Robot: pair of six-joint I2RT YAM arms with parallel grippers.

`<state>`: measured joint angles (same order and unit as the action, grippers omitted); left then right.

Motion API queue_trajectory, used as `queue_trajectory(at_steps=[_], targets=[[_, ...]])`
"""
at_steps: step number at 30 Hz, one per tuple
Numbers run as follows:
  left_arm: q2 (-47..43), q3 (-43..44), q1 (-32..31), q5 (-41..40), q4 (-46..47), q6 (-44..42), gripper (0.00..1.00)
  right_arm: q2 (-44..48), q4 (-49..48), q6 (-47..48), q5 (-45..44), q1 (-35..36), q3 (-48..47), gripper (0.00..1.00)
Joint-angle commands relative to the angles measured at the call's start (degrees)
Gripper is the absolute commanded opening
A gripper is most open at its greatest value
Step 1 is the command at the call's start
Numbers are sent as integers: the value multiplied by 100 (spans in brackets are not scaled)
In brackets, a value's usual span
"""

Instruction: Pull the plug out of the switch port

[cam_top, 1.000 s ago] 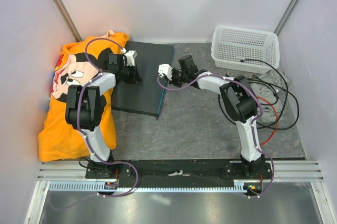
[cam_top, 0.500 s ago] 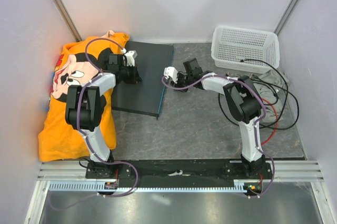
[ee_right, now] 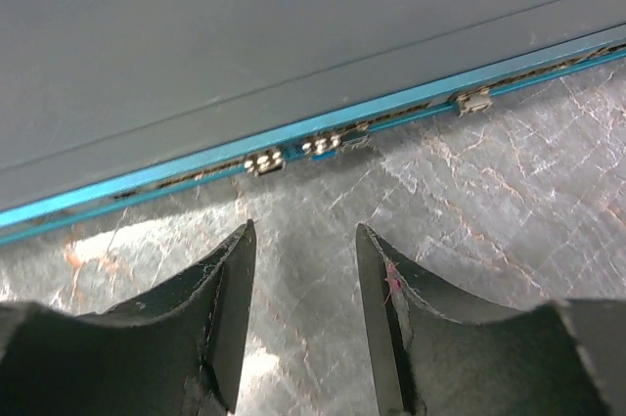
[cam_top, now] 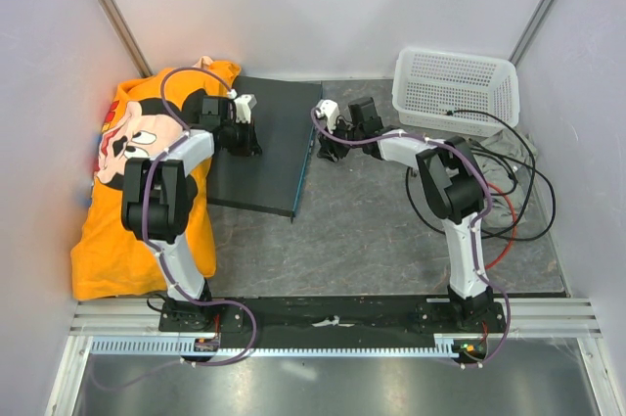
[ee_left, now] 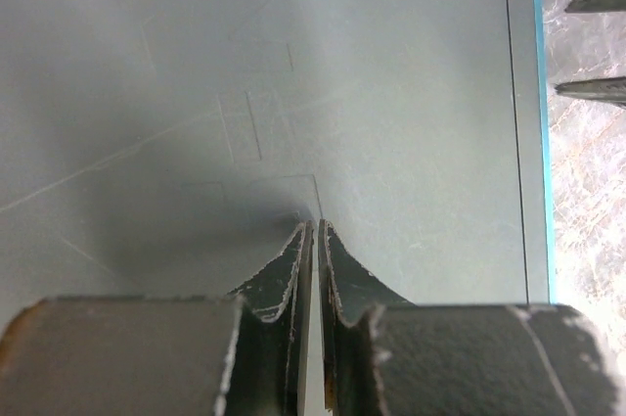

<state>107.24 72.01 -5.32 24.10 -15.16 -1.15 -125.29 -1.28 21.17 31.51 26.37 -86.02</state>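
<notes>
The switch [cam_top: 266,142] is a flat dark blue-grey box lying left of centre. Its teal front face [ee_right: 196,173] shows a row of small metal-edged sockets. I cannot make out the plug in any view, and no cable runs to that face. My left gripper [cam_top: 254,148] is shut, its tips [ee_left: 313,226] pressed down on the switch's top [ee_left: 391,93]. My right gripper [cam_top: 323,145] hovers over the grey mat just in front of the teal face, near its middle. It stands open [ee_right: 303,230] with nothing between its fingers [ee_left: 597,91].
A white mesh basket [cam_top: 455,88] stands at the back right, with black and red cables [cam_top: 511,196] and a grey cloth [cam_top: 499,154] beside it. An orange cartoon shirt [cam_top: 137,181] lies left of the switch. Walls close in on three sides.
My right gripper has moved along the switch's front face toward the back and gone from shut to open. The left gripper has stayed put on the switch.
</notes>
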Motion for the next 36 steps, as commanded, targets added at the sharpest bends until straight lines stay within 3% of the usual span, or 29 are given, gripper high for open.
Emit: queue_trajectory(at_steps=[1, 6, 12, 22, 24, 26, 31, 32, 36], targets=[[130, 463, -4, -2, -453, -228, 13, -267, -426, -377, 365, 35, -248, 52], [253, 604, -4, -36, -471, -219, 13, -451, -356, -358, 899, 26, -512, 51], [271, 657, -4, -133, -471, -281, 13, -601, -724, -649, 813, 44, -661, 55], [218, 560, -4, -151, -462, -255, 14, -1023, 57, -448, 919, 105, -1470, 52], [209, 551, -4, -142, -453, -254, 14, -1015, 215, -324, 971, 140, -1497, 46], [209, 569, -4, -142, -435, -263, 14, -1041, 330, -306, 1015, 149, -1532, 32], [218, 595, -4, -116, -392, -246, 14, -1006, 418, -324, 814, 167, -1506, 12], [218, 586, -13, -116, -400, -246, 14, -953, 427, -315, 752, 167, -1453, 2], [174, 551, -4, -125, -356, -254, 14, -681, 392, -149, 427, 123, -1111, 1]])
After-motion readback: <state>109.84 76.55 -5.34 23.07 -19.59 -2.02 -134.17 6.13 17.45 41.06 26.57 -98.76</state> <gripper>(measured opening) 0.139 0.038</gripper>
